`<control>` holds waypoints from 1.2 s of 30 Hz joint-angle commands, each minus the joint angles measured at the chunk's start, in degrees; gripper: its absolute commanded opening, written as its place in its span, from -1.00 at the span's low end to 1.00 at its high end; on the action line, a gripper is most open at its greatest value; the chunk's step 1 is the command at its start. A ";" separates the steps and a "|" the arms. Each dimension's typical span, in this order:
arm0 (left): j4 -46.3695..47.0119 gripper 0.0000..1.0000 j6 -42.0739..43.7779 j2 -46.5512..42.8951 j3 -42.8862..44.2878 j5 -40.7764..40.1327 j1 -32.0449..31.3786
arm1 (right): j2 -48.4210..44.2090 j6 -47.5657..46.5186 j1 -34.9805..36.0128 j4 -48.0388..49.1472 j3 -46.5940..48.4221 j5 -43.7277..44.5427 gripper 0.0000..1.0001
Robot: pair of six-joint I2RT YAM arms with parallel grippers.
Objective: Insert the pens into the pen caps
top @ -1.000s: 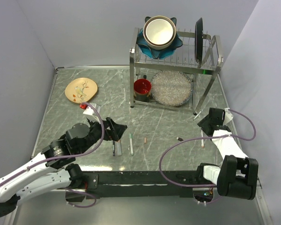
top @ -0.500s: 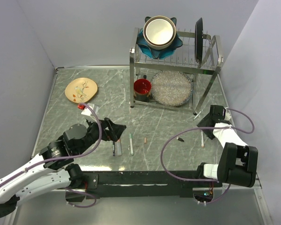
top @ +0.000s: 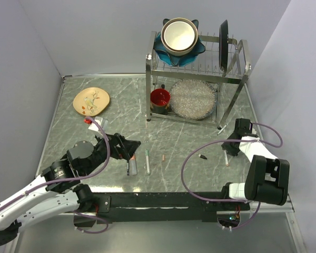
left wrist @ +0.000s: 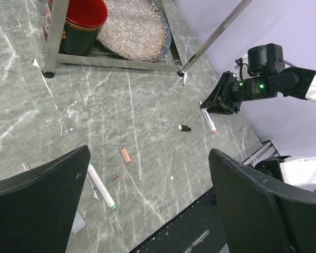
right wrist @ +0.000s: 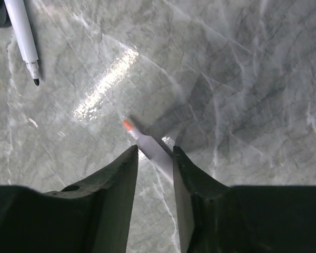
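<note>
white pen (right wrist: 146,142) — orange tip — between right tool (right wrist: 155,153) fingers

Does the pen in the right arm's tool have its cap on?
Off. The pen pokes past the right tool with its orange tip bare, no cap over it.

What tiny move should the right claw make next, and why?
Probably squeeze shut and lift. The right claw straddles the orange-tipped pen, but I cannot tell whether it grips it yet. The salmon cap lies apart, off to its left, so the pen likely has to be carried there.
</note>
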 commanded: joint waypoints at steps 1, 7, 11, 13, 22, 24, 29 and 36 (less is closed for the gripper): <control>2.02 0.99 0.74 -0.87 -0.29 1.10 -0.36 | -0.36 -0.30 1.76 -0.32 -0.17 -0.30 -0.31; 1.31 0.99 0.57 -2.19 -0.46 -0.66 -0.88 | 1.58 2.07 6.24 1.27 -0.53 -0.13 -0.57; 1.66 0.99 0.74 -2.63 -0.73 -0.92 -1.15 | 1.40 4.35 9.06 3.46 -0.09 -1.27 -0.63; 1.75 0.99 0.66 -2.54 -0.90 -0.92 -1.41 | 2.27 5.23 11.60 4.96 0.61 -1.27 -0.66; -2.28 0.97 0.04 2.11 1.73 0.75 -1.85 | 8.78 4.27 24.79 8.04 4.83 2.85 -0.95; -2.90 0.95 -0.75 3.69 2.08 0.66 -1.85 | 9.13 4.18 25.85 7.69 5.62 3.30 -1.00; -3.35 0.99 -4.43 7.90 2.52 1.80 -1.76 | 7.38 3.30 27.26 7.60 6.33 4.36 -1.00; 11.32 0.91 -6.90 11.52 -3.45 13.75 -1.85 | -0.17 1.28 28.31 6.37 5.19 4.45 -1.00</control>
